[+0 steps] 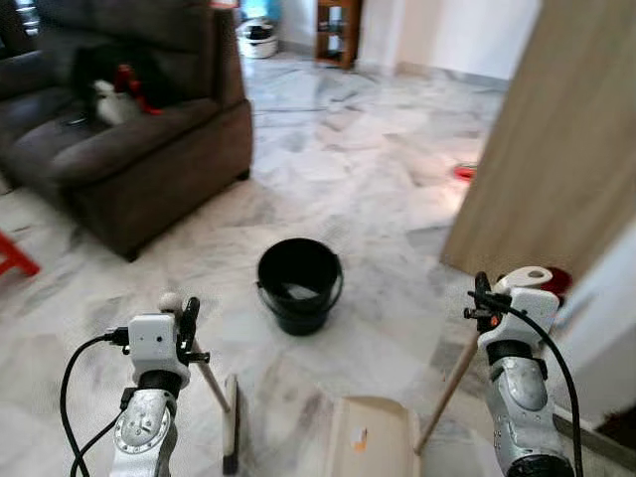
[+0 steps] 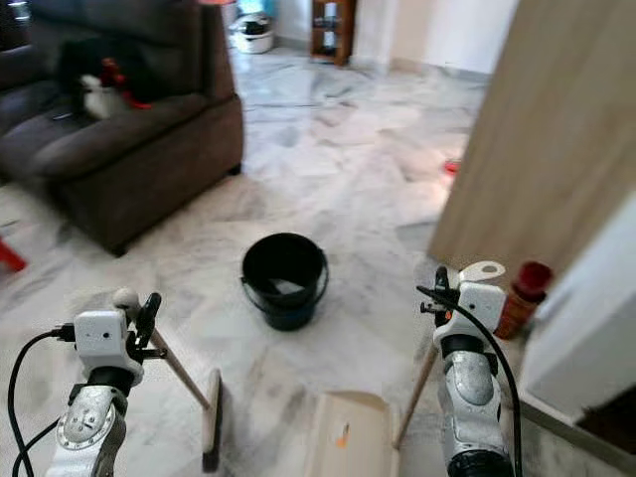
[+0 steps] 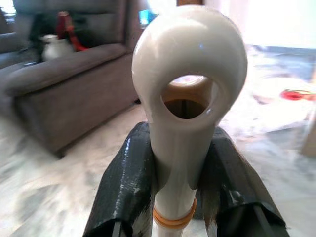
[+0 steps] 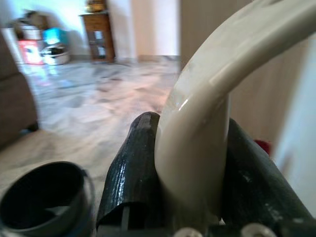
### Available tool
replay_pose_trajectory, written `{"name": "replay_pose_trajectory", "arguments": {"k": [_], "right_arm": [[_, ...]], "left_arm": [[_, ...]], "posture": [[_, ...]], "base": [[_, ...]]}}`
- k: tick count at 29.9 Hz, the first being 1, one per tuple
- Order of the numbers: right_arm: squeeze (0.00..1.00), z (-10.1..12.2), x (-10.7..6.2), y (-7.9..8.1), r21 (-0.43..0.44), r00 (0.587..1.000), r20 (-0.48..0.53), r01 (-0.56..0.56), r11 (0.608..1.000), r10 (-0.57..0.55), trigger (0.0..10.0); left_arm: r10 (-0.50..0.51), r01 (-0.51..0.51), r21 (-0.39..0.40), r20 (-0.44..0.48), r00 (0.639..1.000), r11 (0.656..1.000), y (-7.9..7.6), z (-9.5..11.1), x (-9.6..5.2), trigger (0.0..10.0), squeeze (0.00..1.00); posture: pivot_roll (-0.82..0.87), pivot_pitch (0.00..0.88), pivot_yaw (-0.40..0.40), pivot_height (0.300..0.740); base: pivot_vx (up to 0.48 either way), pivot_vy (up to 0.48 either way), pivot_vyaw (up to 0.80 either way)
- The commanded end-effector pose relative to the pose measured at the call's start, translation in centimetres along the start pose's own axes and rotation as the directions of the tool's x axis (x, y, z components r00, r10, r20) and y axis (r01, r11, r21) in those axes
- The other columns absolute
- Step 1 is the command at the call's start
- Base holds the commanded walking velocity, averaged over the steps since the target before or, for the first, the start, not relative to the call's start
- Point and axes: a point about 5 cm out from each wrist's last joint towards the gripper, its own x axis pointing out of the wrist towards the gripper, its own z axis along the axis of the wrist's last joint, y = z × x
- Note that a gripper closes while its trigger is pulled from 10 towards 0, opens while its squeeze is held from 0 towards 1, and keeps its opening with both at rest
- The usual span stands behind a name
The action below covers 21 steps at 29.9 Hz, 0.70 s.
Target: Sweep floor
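My left gripper (image 1: pixel 185 320) is shut on the cream top of a broom handle (image 3: pixel 190 54), which ends in a loop. The wooden stick slants down to the broom head (image 1: pixel 231 425) on the marble floor in front of me. Over on the other side, my right gripper (image 1: pixel 485 300) is shut on the curved cream handle (image 4: pixel 222 74) of a dustpan. Its stick runs down to the beige dustpan (image 1: pixel 373 437), which rests on the floor between my arms. A black bucket (image 1: pixel 299 283) stands upright just ahead, with something pale lying inside.
A brown sofa (image 1: pixel 129 129) with a soft toy on it stands at the left. A wooden panel (image 1: pixel 556 149) and a white wall (image 1: pixel 608 328) close in the right, with a red bottle (image 2: pixel 522 295) at their foot. Open marble floor runs to a far shelf (image 1: pixel 336 30).
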Motion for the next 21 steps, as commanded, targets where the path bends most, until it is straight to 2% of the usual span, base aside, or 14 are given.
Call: {"name": "replay_pose_trajectory", "arguments": {"k": [1, 10, 16, 21], "right_arm": [[0.0, 0.77, 0.44, 0.31, 0.014, 0.999, 0.044, -0.001, 1.0, 0.001, 10.0], [0.0, 0.41, 0.2, 0.7, 0.023, 0.999, 0.045, 0.001, 1.0, -0.002, 10.0], [0.0, 0.5, 0.15, 0.79, 0.023, 0.998, 0.056, 0.003, 1.0, -0.004, 10.0], [0.0, 0.37, 0.0, 0.7, 0.019, 0.999, 0.053, 0.004, 1.0, -0.005, 10.0]], "left_arm": [[-0.003, 0.002, 0.018, 0.046, 0.999, 1.0, 0.21, 0.7, 0.42, 10.0, 0.0], [-0.01, 0.008, 0.035, 0.05, 0.999, 0.999, 0.45, 0.58, 0.7, 10.0, 0.0], [-0.03, 0.026, 0.064, 0.057, 0.998, 0.998, 0.02, 0.58, 0.79, 10.0, 0.0], [-0.025, 0.022, 0.057, 0.053, 0.998, 0.998, -0.01, 0.41, 0.7, 10.0, 0.0]], "posture": [[0.05, 0.0, 0.015, 0.74], [0.05, 0.0, 0.01, 0.74], [0.05, 0.0, 0.009, 0.74], [0.04, 0.0, 0.008, 0.74]], "base": [[0.0, 0.0, -0.8], [0.0, 0.0, -0.8], [0.0, 0.0, -0.8], [0.0, -0.451, -0.8]]}}
